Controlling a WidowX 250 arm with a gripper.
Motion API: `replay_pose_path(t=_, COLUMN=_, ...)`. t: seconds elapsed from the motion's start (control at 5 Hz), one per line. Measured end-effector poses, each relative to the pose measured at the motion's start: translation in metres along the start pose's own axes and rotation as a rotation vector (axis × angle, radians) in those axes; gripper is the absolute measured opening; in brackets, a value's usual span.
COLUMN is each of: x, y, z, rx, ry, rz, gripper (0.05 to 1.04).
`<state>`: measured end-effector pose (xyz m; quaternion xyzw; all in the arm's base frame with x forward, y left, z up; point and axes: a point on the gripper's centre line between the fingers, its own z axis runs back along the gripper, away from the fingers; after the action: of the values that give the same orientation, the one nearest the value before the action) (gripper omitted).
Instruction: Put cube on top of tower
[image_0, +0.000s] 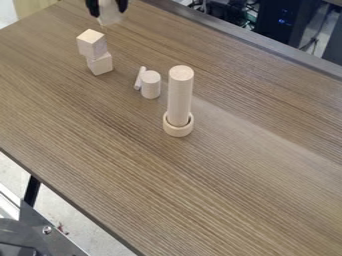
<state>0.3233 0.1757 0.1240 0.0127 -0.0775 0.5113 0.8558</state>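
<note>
Near the top edge, left of centre, the black gripper (107, 6) hangs over the table with a pale wooden cube (110, 15) held between its two fingers. Below and a little left of it stands a tower of two pale wooden cubes. The upper cube (91, 43) sits offset on the lower cube (100, 64). The held cube is apart from the tower, up and to its right in the view.
A tall wooden cylinder (180, 95) stands in a wooden ring (178, 131) near the middle of the brown table (220, 190). A short cylinder (151, 85) and a thin peg (139, 78) are between it and the tower.
</note>
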Motion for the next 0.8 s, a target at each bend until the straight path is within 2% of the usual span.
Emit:
replay_pose_path(t=0.4, x=0.0039, y=0.0081, z=-0.0103, rx=0.03, ry=0.012, rz=0.013, gripper=0.543)
replay_pose_path(t=0.8, x=0.0083, y=0.0116, z=-0.0113, rx=0.042, ry=-0.013, rz=0.003, gripper=0.543)
